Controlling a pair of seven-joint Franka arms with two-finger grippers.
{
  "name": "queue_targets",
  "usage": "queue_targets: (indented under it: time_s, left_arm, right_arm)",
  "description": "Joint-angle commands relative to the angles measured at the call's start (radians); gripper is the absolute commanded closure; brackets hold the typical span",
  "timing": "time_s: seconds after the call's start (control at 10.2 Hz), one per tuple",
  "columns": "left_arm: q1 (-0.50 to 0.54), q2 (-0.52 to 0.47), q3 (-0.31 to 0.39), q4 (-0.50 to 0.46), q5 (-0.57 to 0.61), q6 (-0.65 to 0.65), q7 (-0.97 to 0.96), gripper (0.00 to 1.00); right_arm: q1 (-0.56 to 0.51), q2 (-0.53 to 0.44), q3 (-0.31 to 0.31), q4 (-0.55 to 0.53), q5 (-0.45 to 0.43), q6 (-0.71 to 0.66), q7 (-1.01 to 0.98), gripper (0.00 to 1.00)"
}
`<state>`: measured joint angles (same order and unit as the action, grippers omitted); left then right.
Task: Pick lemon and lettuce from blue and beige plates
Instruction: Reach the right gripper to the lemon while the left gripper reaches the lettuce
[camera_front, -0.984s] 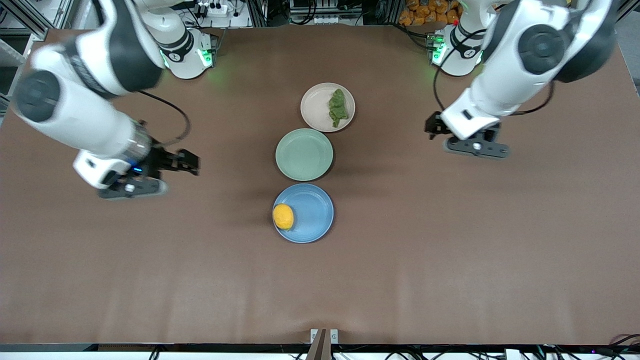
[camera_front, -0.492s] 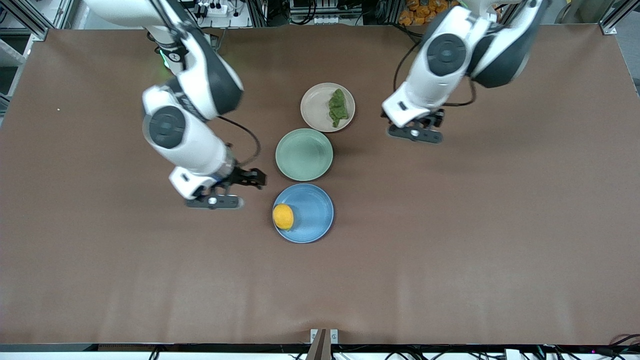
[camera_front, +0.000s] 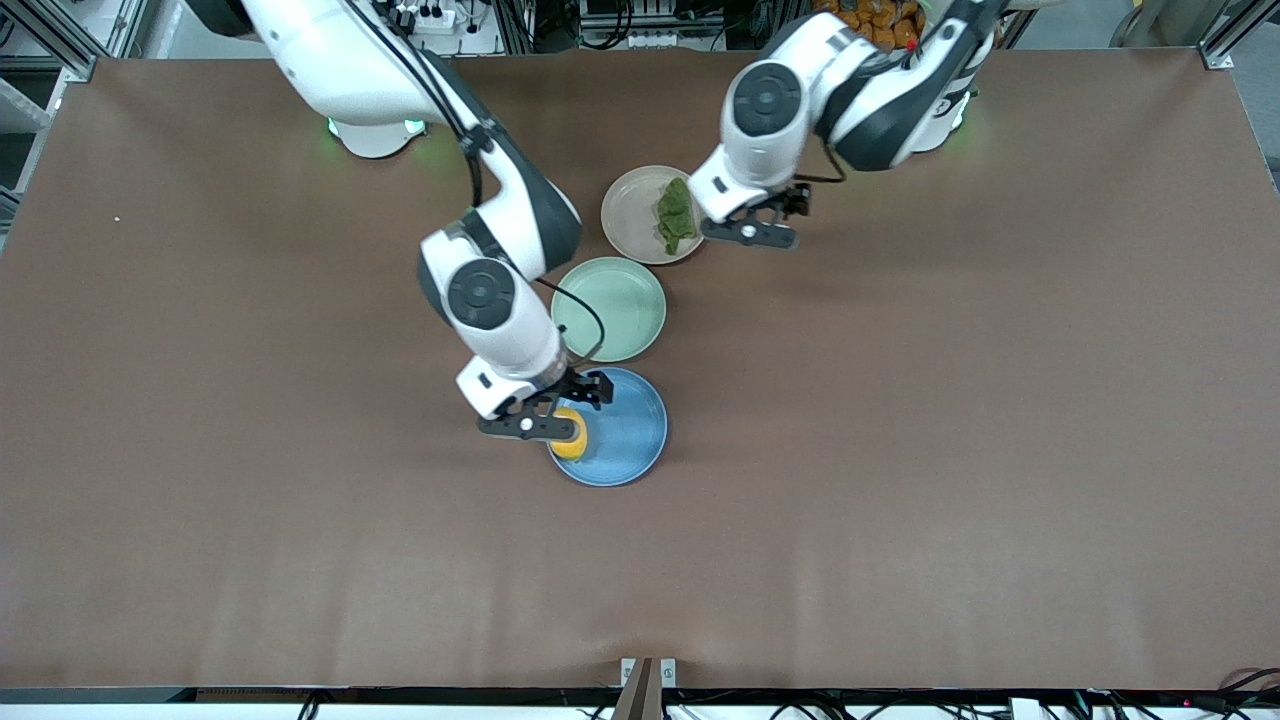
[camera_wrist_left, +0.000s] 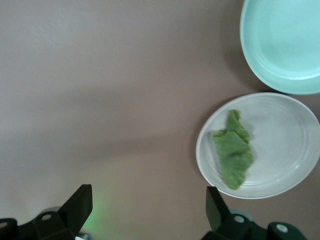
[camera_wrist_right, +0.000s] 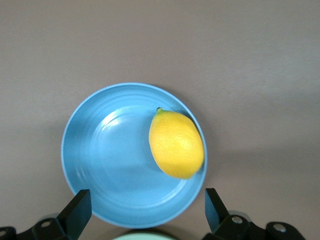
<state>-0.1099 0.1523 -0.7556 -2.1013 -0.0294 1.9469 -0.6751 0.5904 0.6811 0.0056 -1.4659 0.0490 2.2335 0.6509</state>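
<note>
The yellow lemon (camera_front: 570, 446) lies in the sky-blue plate (camera_front: 640, 440), at the rim toward the right arm's end. My right gripper (camera_front: 580, 392) hangs open and empty over the blue plate's rim next to the mint plate. In the right wrist view the lemon (camera_wrist_right: 176, 145) lies in the blue plate (camera_wrist_right: 105, 160) ahead of the open gripper (camera_wrist_right: 147, 200). The green lettuce (camera_front: 676, 215) lies on the beige plate (camera_front: 628, 215). My left gripper (camera_front: 785, 203) is open and empty over the table beside that plate. The left wrist view shows the lettuce (camera_wrist_left: 232, 157), the beige plate (camera_wrist_left: 290, 145) and the open gripper (camera_wrist_left: 147, 200).
A pale mint-green plate (camera_front: 610, 308) with nothing on it sits between the beige and blue plates, touching or nearly touching both. It shows in the left wrist view (camera_wrist_left: 285, 45) too. The three plates stand in a line on the brown table (camera_front: 950, 450).
Both arms swung in from the table's ends toward the plates. The right gripper came over the blue plate. The left gripper came beside the beige plate. Lemon and lettuce have not moved.
</note>
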Motion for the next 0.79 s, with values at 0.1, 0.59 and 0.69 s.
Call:
queue_targets:
  time_s: [0.1, 0.59, 0.69]
  left_arm:
    - [-0.12, 0.189, 0.002, 0.007, 0.104, 0.105, -0.217, 0.0]
    - [-0.208, 0.344, 0.004, 0.02, 0.2, 0.174, -0.4, 0.0]
    - [-0.217, 0.36, 0.004, 0.018, 0.2, 0.196, -0.409, 0.0]
  right_arm:
    - [0.02, 0.095, -0.013, 0.042, -0.101, 0.073, 0.032, 0.0]
    - [0.019, 0.155, -0.021, 0.044, -0.161, 0.141, 0.03, 0.0]
    - [0.02, 0.163, -0.027, 0.045, -0.163, 0.149, 0.03, 0.0]
